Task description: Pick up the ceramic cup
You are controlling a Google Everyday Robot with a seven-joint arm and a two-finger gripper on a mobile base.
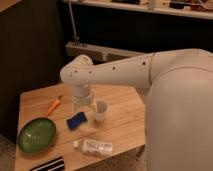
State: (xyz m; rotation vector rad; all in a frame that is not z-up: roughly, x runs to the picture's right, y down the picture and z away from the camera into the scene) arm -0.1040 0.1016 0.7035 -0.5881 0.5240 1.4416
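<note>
The ceramic cup (101, 110) is small, plain and white, and stands upright near the middle of the wooden table (125, 125). My gripper (83, 106) hangs down from the white arm (115, 71) just left of the cup, above the blue sponge (77, 120). The gripper's lower end sits close beside the cup, with no gap seen between them.
A green bowl (37, 134) sits at the front left. An orange carrot-like item (54, 106) lies at the left back. A clear plastic bottle with a white label (94, 146) lies on its side near the front edge. A black-and-white striped object (49, 164) is at the front left corner. My large white body (180, 115) fills the right.
</note>
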